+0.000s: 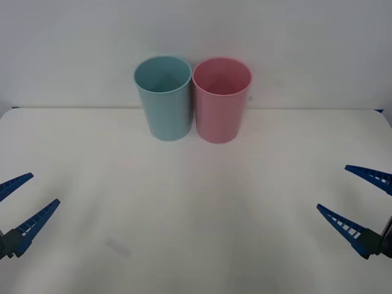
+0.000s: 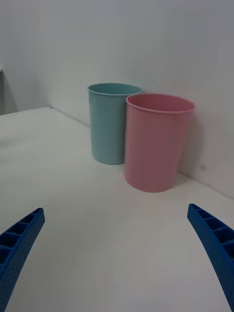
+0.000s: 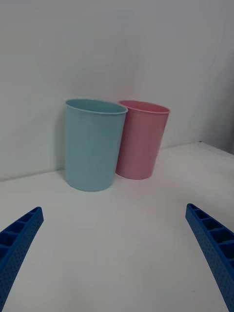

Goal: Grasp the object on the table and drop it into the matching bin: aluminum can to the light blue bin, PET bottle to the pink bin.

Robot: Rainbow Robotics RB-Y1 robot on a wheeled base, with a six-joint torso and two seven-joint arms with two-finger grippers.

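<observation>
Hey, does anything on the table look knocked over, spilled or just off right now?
Nothing stands out. The light blue bin and pink bin stand upright side by side at the table's far edge. Left gripper and right gripper are open, low at the sides.

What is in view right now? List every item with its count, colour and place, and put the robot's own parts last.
light blue bin: one, pale blue-teal, upright at the far middle of the table, on the robot's left of the pair.
pink bin: one, pink, upright right beside the blue one, on its right.
table: one, white, flat, reaching back to the wall.
wall: one, plain white, behind both bins.
left gripper: one, blue ribbed fingers, open, low at the table's left edge.
right gripper: one, blue ribbed fingers, open, low at the table's right edge.
</observation>
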